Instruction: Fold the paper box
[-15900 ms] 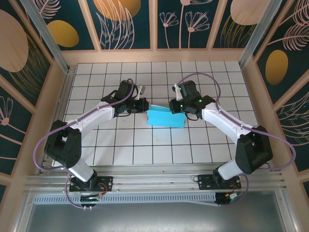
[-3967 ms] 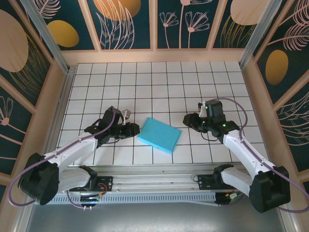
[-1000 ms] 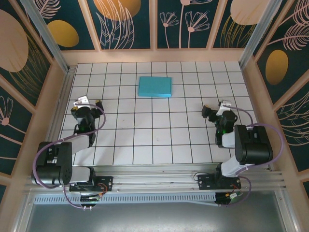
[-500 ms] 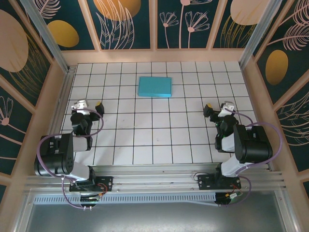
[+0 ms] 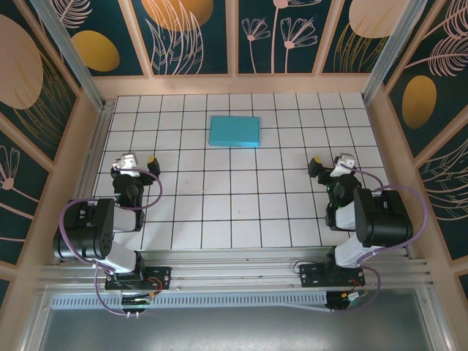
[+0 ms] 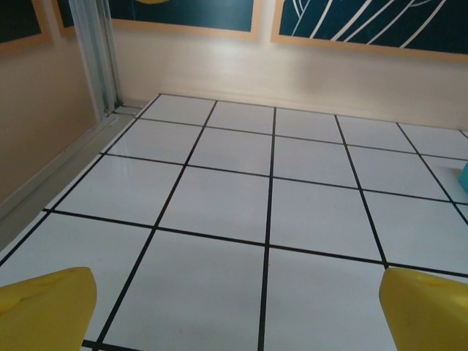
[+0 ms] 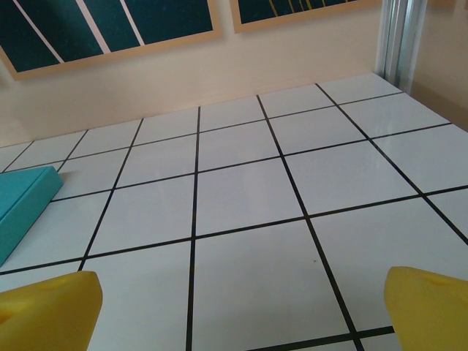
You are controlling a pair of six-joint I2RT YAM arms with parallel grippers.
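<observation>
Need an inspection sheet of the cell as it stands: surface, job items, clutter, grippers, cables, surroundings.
Surface: table of white tiles with black grid lines; no damage seen.
Job's things: paper box, turquoise, folded flat and closed, lying at the far middle of the table, apart from both arms.
Clutter: nothing seen.
Grippers: left gripper open, holding nothing, near the left edge; right gripper open, holding nothing, near the right edge.
Cables: purple cables loop along each arm; no snag seen.
Surroundings: walls of dark teal panels with gold and leaf patterns in wooden frames; aluminium posts at the far corners.
</observation>
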